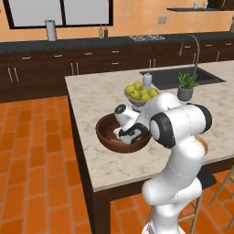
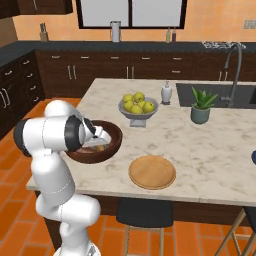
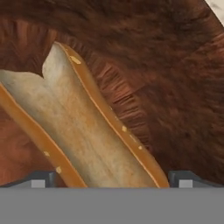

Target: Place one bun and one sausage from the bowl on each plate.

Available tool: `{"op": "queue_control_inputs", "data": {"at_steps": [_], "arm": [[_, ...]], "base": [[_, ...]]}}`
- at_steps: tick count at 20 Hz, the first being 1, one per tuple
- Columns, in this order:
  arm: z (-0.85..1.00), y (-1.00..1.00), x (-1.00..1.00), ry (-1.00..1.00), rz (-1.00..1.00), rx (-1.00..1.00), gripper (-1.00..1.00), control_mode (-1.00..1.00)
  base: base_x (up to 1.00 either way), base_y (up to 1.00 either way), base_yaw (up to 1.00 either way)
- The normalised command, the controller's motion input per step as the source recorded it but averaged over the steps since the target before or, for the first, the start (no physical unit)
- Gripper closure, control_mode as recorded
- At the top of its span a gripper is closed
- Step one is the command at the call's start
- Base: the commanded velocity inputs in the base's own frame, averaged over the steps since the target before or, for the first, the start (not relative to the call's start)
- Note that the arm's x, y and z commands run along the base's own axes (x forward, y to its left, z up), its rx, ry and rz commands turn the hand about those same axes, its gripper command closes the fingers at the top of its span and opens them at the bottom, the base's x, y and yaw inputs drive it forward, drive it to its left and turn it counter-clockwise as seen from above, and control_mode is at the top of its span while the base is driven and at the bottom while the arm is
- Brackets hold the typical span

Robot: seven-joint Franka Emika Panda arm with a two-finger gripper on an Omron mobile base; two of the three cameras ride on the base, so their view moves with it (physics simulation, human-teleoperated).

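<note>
The dark wooden bowl (image 1: 103,133) (image 2: 116,138) (image 3: 166,65) sits near the island's front edge. My gripper (image 1: 130,135) (image 2: 98,142) (image 3: 113,178) reaches down into it, open. In the hand view a tan bun (image 3: 83,131) with a pale cream cut side lies on the bowl's floor and runs diagonally between my two wide-apart fingertips (image 3: 41,178), not clamped. The sausage is hidden by my hand and arm. One light wooden plate (image 2: 152,171) lies on the counter to the right of the bowl; a sliver of it (image 1: 205,146) shows behind my arm.
A grey pedestal bowl of yellow-green fruit (image 1: 139,95) (image 2: 137,106) stands just behind the wooden bowl. Farther back are a white soap bottle (image 1: 147,80) (image 2: 166,93), a potted plant (image 1: 186,87) (image 2: 201,107) and the sink (image 1: 173,77) (image 2: 215,95). A stool (image 2: 145,212) stands under the counter edge.
</note>
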Motion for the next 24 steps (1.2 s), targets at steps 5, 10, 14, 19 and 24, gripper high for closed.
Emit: {"op": "queue_control_inputs", "data": {"at_steps": [5,10,14,19,24], "arm": [[0.80,0.00,-0.22,-0.15,-0.01,0.00,1.00,-1.00],[1.00,-0.40,-0.56,-0.07,-0.17,0.02,1.00,-1.00],[1.00,-0.89,-0.78,0.00,-0.33,0.11,1.00,-1.00],[0.33,-1.00,-0.58,0.00,-0.38,0.07,1.00,-1.00],[-0.26,-1.00,-0.42,0.00,-0.36,0.07,1.00,-1.00]], "base": [[0.00,0.00,0.00],[0.00,0.00,0.00],[0.00,0.00,0.00],[0.00,0.00,0.00],[0.00,0.00,0.00]]}}
